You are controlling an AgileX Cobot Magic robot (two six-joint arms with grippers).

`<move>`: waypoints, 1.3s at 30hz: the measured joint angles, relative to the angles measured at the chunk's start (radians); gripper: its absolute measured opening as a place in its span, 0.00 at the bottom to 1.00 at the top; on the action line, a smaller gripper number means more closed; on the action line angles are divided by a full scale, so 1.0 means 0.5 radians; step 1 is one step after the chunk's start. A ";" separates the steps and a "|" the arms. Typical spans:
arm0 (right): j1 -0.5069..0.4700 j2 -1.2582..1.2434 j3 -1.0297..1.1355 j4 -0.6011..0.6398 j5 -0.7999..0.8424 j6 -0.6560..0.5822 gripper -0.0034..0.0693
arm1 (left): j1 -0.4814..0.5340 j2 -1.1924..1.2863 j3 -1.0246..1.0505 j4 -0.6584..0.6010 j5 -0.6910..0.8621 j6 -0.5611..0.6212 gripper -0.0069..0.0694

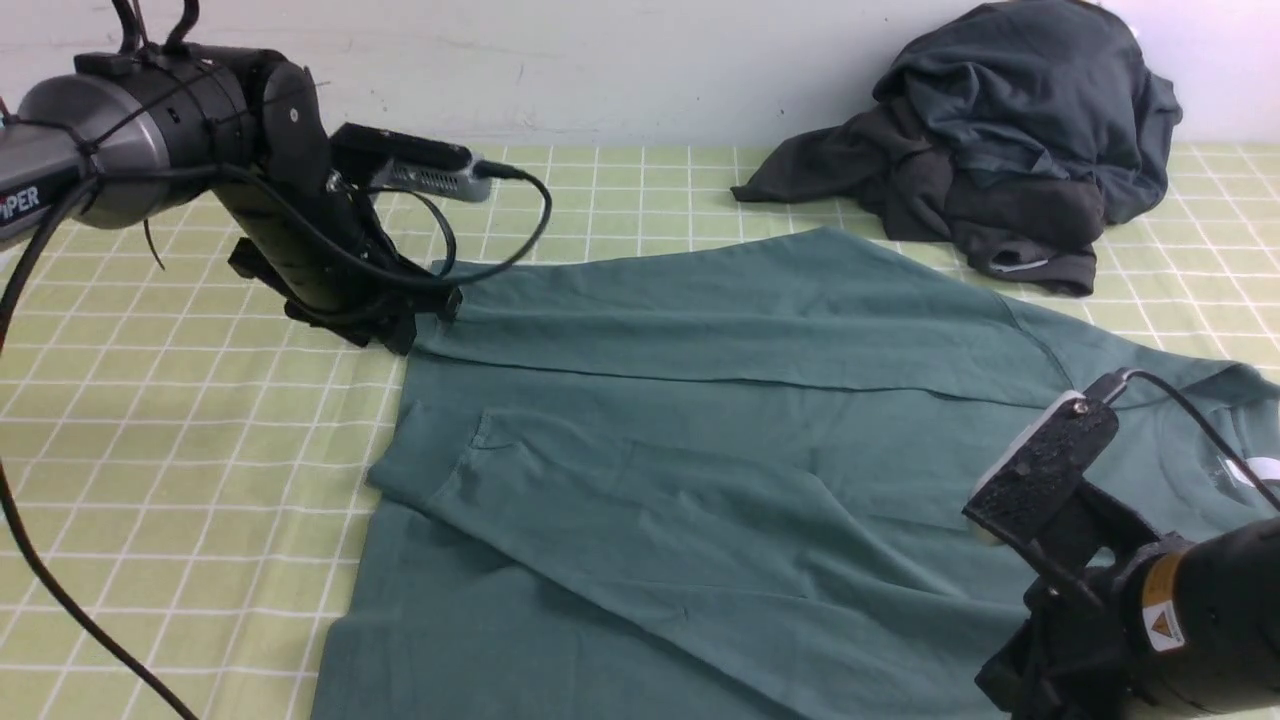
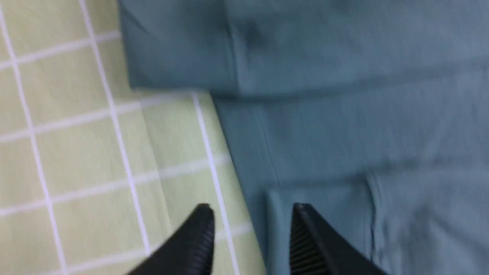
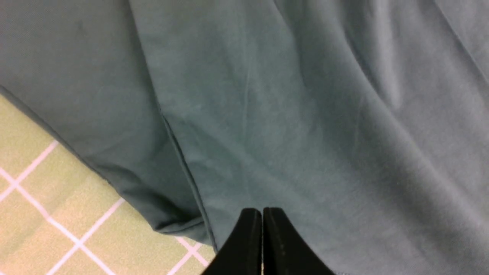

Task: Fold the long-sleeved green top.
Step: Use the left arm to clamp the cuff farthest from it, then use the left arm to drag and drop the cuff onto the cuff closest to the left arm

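Yellow-green tablecloth (image 1: pixel 180 450) with a grid of thin white lines covers the whole work surface, and behind it stands a plain white wall (image 1: pixel 600 60). Against this wall, far beyond the right gripper (image 3: pixel 262 210), lies a heap of dark garments (image 1: pixel 1010 130), apart from everything else.

The green long-sleeved top (image 1: pixel 750 450) is spread on the cloth between the two grippers. It is a muted teal-green colour and lies mostly flat, with soft wrinkles. Its far part is folded over the body, which makes a long straight edge across it. One sleeve (image 1: pixel 620 510) lies diagonally over the body. A white round logo (image 1: pixel 1255 470) shows just behind the right arm.

The left gripper (image 2: pixel 250 208) is low at the far corner of the top. Its jaws stand apart and grip nothing; one finger is over the tablecloth and the other over the edge of the fabric. The right gripper is above the near part of the top, and its jaws are pressed together with nothing between them.
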 joint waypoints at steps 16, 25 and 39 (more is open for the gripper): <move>0.000 0.000 0.000 0.000 -0.045 -0.022 0.05 | 0.167 0.592 -0.432 -0.222 -0.351 -0.255 0.52; 0.000 0.000 0.000 0.000 -0.045 -0.023 0.05 | 0.163 0.513 -0.505 -0.219 -0.016 -0.129 0.13; 0.000 0.000 0.000 -0.006 0.014 -0.025 0.05 | 0.026 -0.175 -0.112 -0.220 0.687 0.059 0.13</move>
